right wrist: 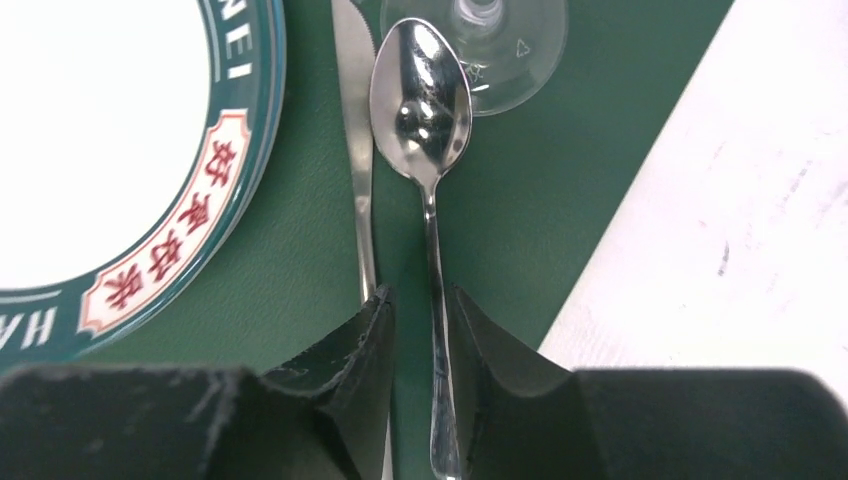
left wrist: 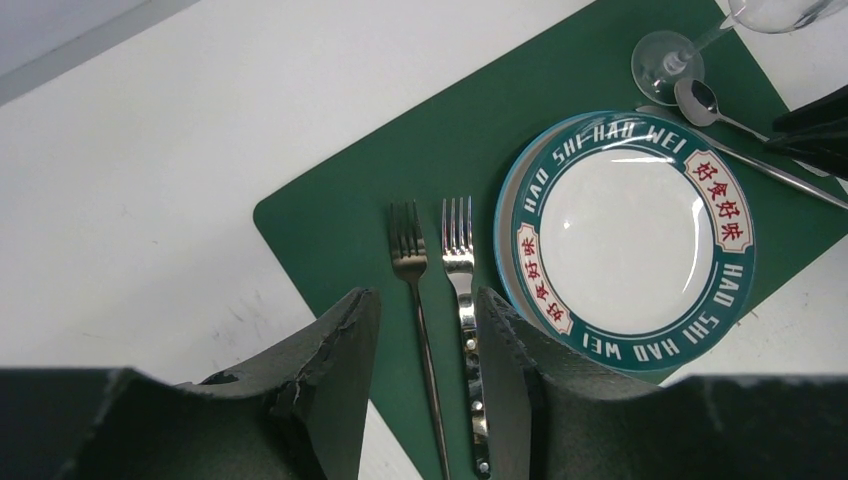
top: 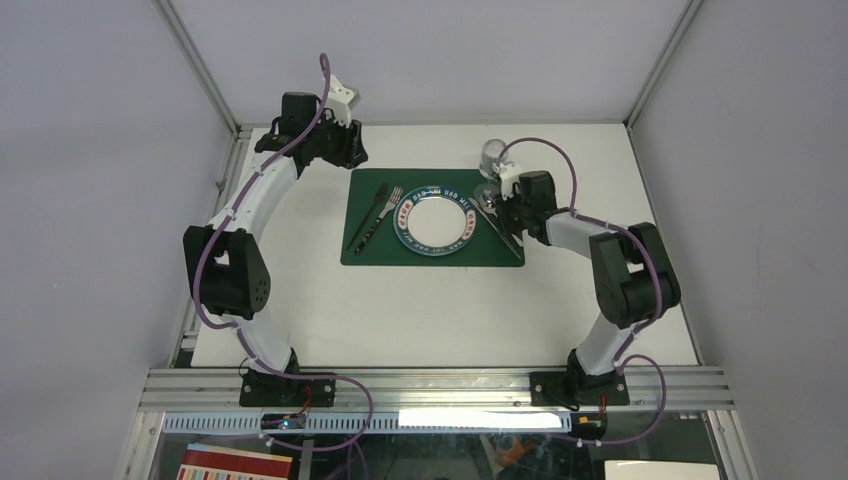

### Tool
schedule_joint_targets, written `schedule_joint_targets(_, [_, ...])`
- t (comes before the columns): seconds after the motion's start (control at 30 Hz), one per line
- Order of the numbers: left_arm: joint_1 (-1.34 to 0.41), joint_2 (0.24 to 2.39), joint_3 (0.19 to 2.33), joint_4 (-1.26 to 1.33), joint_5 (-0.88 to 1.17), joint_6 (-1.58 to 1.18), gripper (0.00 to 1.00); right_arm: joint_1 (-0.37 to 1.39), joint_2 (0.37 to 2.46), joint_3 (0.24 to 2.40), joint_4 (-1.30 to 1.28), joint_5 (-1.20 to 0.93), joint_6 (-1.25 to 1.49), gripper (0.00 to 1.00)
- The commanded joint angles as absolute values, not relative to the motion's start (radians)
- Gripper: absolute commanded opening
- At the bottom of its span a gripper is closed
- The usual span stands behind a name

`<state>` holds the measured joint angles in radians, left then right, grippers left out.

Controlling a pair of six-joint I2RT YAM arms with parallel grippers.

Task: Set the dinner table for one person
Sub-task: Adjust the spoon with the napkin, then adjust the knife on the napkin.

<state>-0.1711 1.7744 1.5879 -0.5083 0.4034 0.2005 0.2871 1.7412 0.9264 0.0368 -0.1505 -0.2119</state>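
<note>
Status for you: the dinner table is the big white top under both arms, and the green placemat sits on its far middle part. The plate, teal rim and white centre, lies on the mat.

Left of the plate you have two forks side by side: outer fork and inner fork, tines pointing away from the arm bases. The inner one is just beside the plate rim.

Right of the plate, the knife lies just beside the rim, with the spoon on its outer side. The wine glass has its foot on the mat's far right corner. In the right wrist view the spoon bowl overlaps the foot's edge, and you can't tell whether they touch.

The left gripper is off the mat's far left corner. Its fingers are well apart and hold nothing, and both fork handles show in the gap.

The right gripper is over the spoon handle, fingers narrowly apart and straddling it. Green mat shows between the handle and one finger, so it isn't clamped.
</note>
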Motion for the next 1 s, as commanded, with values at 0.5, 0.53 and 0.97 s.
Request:
schedule_joint_targets(0.5, [-0.180,1.675,1.563,-0.459,0.449,0.220,0.42,0.302,1.543,0.872,-0.115,-0.166,-0.311,0.30])
schedule_joint_targets(0.53, [-0.181,1.673,1.560,-0.457,0.449,0.219,0.42,0.301,1.542,0.872,-0.116,-0.156,-0.304,0.28])
schedule_joint_targets(0.97, [-0.181,1.643,1.540,-0.447,0.475,0.213,0.41,0.322,1.574,0.897,-0.233,-0.150,-0.326,0.33])
